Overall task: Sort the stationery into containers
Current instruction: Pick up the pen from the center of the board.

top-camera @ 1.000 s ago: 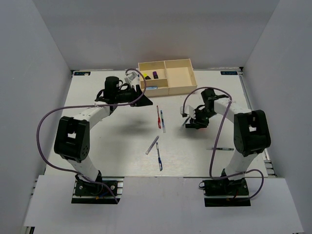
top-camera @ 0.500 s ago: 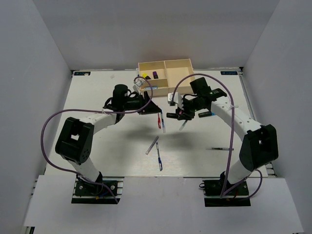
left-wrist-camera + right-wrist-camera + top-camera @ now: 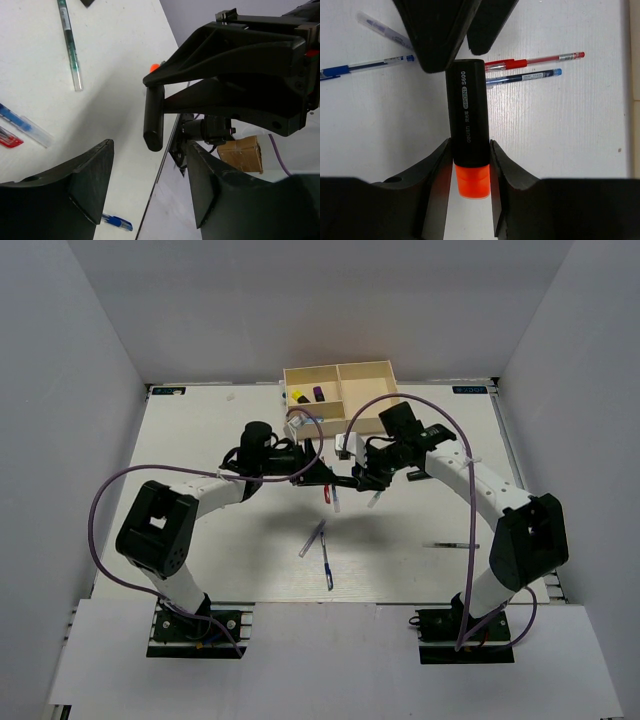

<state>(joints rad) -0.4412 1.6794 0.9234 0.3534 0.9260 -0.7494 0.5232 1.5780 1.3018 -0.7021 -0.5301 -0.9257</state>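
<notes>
My right gripper [image 3: 469, 146] is shut on a stubby black highlighter with an orange end [image 3: 467, 115] and holds it above the table. My left gripper [image 3: 150, 150] is open, its jaws on either side of the highlighter's black end [image 3: 154, 117] without touching it. In the top view both grippers meet at mid-table, left [image 3: 328, 478] and right [image 3: 357, 477]. The cream tray [image 3: 372, 425] stands at the back, with a yellow [image 3: 298, 395] and a purple highlighter [image 3: 317, 393] in a small compartment. A red pen [image 3: 535, 60] and a blue pen [image 3: 525, 77] lie below.
More pens lie loose on the table: a clear one [image 3: 312, 538], a blue one [image 3: 326, 567], one near the right arm [image 3: 452, 545] and one under the right gripper [image 3: 377, 498]. Purple cables loop from both arms. White walls enclose the table.
My right gripper rose from the table on the right and moved left with the orange highlighter. My left gripper moved from beside the tray to mid-table, meeting it.
</notes>
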